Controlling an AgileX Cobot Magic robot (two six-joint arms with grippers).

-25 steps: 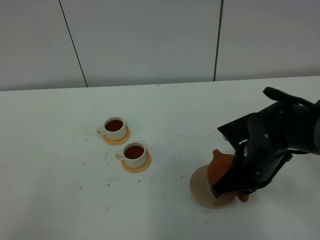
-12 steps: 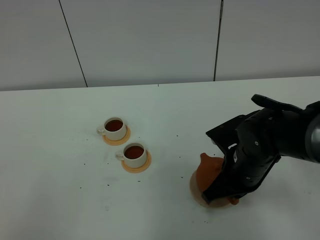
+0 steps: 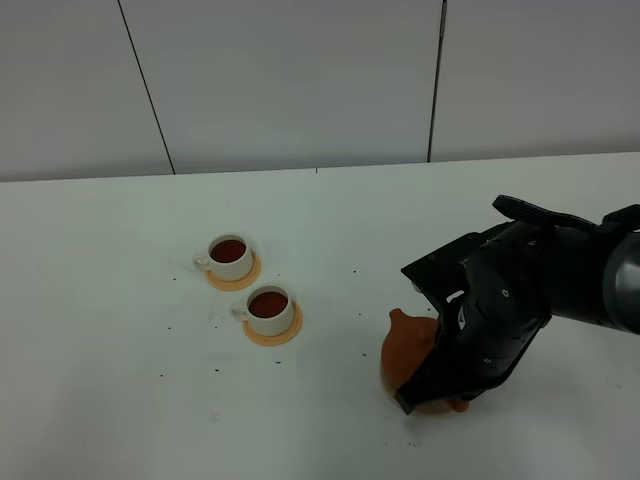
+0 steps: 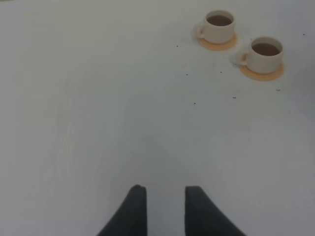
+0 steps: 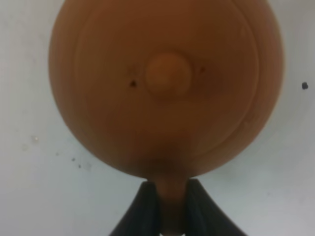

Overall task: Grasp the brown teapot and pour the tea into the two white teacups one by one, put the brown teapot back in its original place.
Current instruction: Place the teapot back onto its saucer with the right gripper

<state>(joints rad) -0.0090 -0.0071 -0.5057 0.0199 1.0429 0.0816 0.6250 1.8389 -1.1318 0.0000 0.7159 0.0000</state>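
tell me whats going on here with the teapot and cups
The right hand is shut on the handle of the brown teapot, holding it low over the white table on the right side. The coaster it belongs on is hidden under the pot and arm in these views, so whether it has touched down is unclear. Both white teacups sit on their orange saucers, already filled with dark tea. The left hand is empty, apart from everything.
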